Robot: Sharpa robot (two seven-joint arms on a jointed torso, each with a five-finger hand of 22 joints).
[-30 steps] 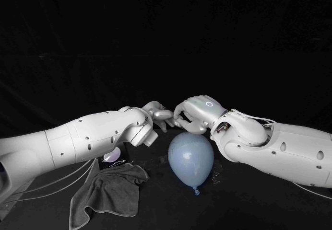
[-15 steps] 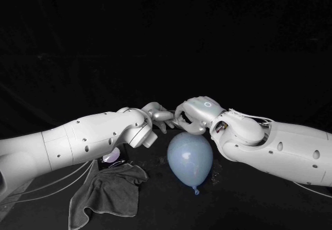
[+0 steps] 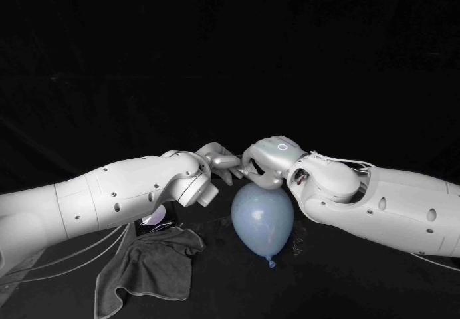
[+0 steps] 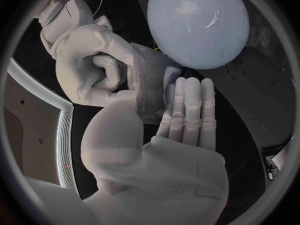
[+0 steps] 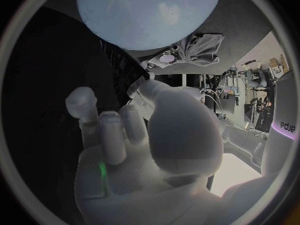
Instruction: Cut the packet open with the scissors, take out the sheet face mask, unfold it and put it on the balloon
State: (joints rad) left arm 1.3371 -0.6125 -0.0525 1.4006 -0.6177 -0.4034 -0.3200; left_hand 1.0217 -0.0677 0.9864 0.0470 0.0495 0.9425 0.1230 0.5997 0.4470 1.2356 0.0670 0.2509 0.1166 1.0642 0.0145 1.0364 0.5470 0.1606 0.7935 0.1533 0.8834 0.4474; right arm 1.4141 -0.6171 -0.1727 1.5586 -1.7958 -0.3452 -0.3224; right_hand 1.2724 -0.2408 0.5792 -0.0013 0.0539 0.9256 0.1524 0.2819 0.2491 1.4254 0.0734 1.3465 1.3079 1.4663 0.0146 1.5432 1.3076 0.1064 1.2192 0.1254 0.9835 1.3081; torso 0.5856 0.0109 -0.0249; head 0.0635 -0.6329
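Observation:
A pale blue balloon (image 3: 262,216) lies on the black table, knot toward me, directly below both hands. My left hand (image 3: 219,161) and right hand (image 3: 268,159) meet just above its far end. In the left wrist view the left hand (image 4: 181,110) holds a thin translucent grey plastic packet between thumb and straight fingers. The right hand (image 4: 84,60) grips the same packet from the other side, close beside the balloon (image 4: 197,22). In the right wrist view the right hand (image 5: 144,135) is curled, with the balloon (image 5: 147,12) beyond it.
A dark grey cloth (image 3: 153,262) lies crumpled at the front left of the table, also seen as the cloth (image 5: 201,46) past the balloon. A small pale rounded object (image 3: 153,216) sits at the cloth's far edge, under my left forearm.
My right hand and forearm have edged slightly left, closer to the left hand. The balloon and the cloth have hardly moved.

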